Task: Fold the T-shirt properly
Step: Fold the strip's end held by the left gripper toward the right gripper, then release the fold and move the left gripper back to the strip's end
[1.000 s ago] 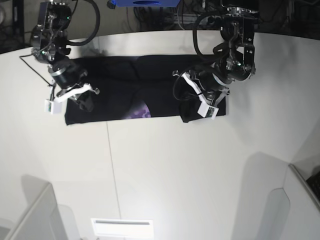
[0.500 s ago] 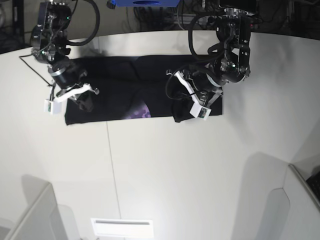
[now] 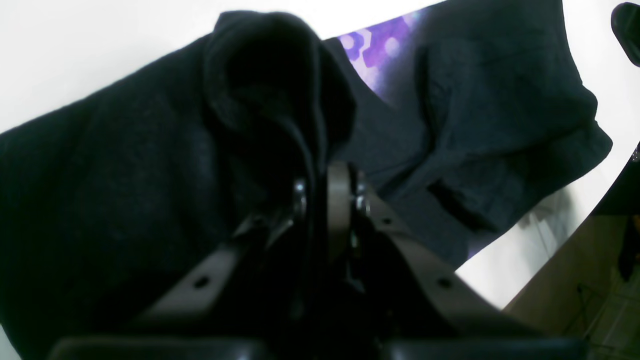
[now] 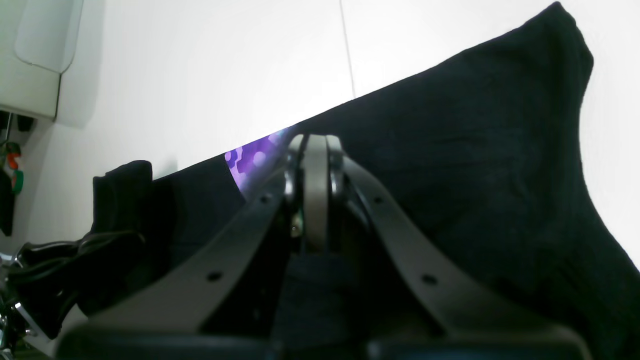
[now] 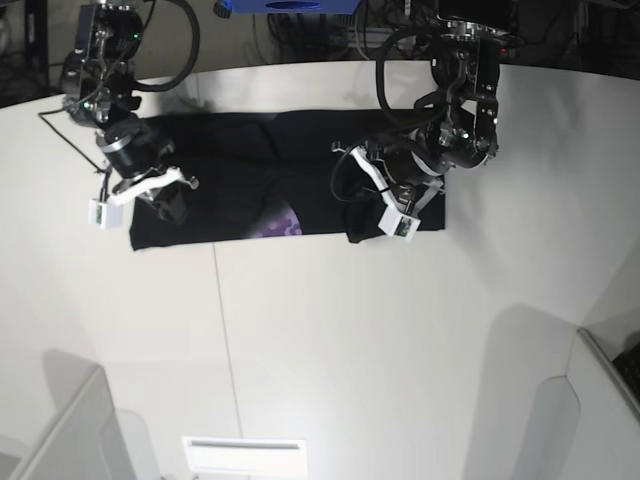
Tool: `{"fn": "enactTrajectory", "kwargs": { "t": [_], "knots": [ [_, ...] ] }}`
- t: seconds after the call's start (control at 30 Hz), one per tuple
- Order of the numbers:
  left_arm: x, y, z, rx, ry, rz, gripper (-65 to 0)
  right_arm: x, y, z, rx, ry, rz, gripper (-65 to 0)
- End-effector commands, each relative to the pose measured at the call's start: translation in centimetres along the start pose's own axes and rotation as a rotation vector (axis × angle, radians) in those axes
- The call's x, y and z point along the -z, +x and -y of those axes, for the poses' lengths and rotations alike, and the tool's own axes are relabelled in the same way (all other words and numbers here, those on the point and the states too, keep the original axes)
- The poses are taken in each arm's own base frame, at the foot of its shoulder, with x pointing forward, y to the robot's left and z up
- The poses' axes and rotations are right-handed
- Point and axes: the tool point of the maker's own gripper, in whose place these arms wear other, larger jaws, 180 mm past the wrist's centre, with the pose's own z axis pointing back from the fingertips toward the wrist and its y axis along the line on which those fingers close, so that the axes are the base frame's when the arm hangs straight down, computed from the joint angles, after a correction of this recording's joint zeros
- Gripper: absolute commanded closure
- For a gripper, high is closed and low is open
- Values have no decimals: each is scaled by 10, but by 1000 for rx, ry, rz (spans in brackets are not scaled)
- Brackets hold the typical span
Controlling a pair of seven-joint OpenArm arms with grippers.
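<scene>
Our left gripper (image 3: 320, 187) had fingers clamped on the limp, light black T-shirt (image 5: 230, 180), best gripped by its hems.

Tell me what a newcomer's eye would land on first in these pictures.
First, the black T-shirt stretched as a long band across the far part of the white table, with a patch of purple print peeking out at its near edge. Next, the two dark arms at its ends: the left gripper shut on a raised bunch of cloth, the right gripper shut above the other end.
</scene>
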Motion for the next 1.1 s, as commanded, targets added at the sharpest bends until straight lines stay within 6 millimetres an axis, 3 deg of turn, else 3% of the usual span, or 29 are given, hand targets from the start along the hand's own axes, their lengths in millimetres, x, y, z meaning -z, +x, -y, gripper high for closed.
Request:
{"fn": "enactTrajectory", "kwargs": {
  "t": [0.0,0.17,0.43,0.67,0.8,1.07],
  "knots": [
    [-2,13,4,6,-15,43,0,-2,14,-4,-11,14,44,0],
    [-2,12,5,5,-17,41,-3,-2,14,-4,-11,14,44,0],
    [-2,9,6,3,-18,35,-219,-2,14,-3,-10,13,44,0],
    [10,1,35,60,-89,-5,-385,-2,14,-4,-8,13,44,0],
    [16,4,36,63,-99,-13,-403,-2,14,-4,-8,13,44,0],
    [28,-8,77,152,-196,-68,-397,-2,15,-4,-6,14,50,0]
  ]
}}
